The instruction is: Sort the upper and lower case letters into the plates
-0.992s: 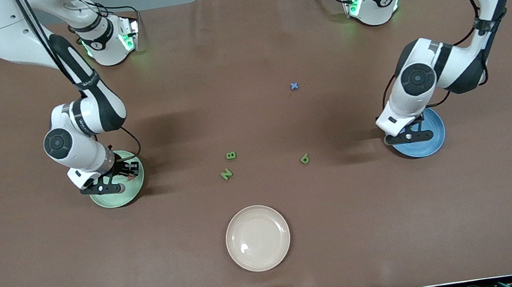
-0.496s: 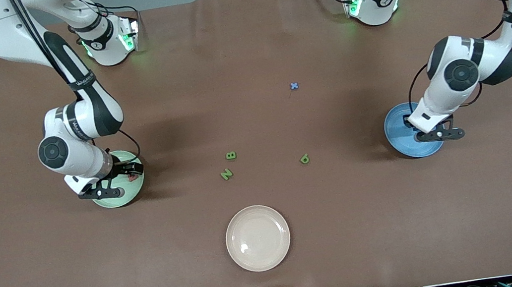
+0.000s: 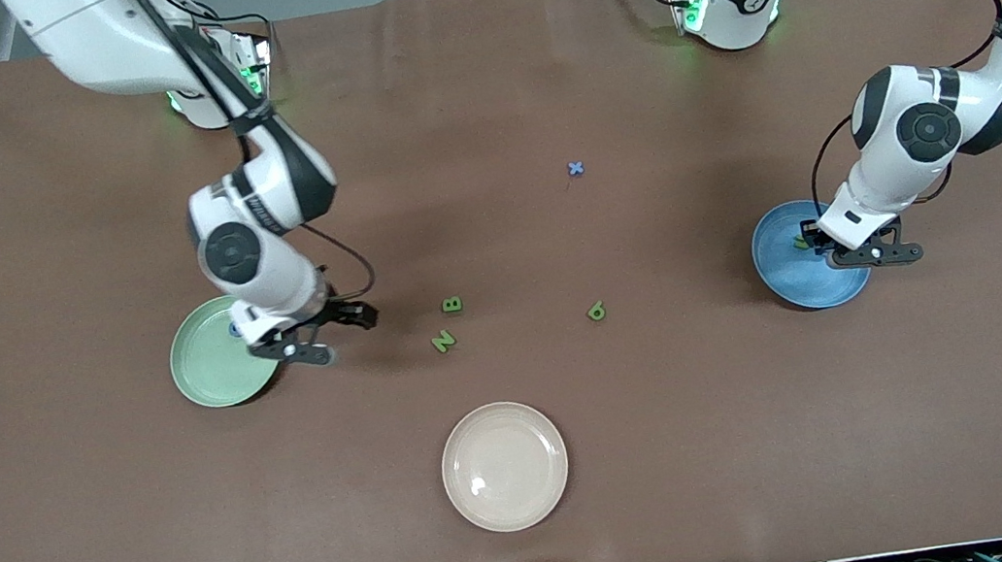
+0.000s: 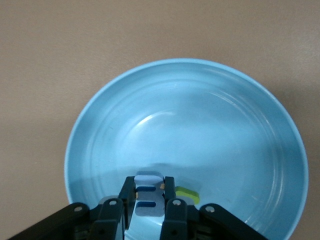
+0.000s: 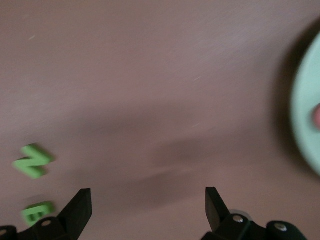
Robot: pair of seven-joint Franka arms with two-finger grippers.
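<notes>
Front view shows the right gripper spread empty beside the mint plate, green N toward the table's middle — the left gripper pinches a pale-blue letter over the blue plate.

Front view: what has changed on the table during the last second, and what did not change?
The right gripper left the mint green plate, open and empty, and now hangs over bare table toward the green N and B. The left gripper shifted across the blue plate, its fingers shut on a pale blue letter. Loose letters and the cream plate stayed put.
</notes>
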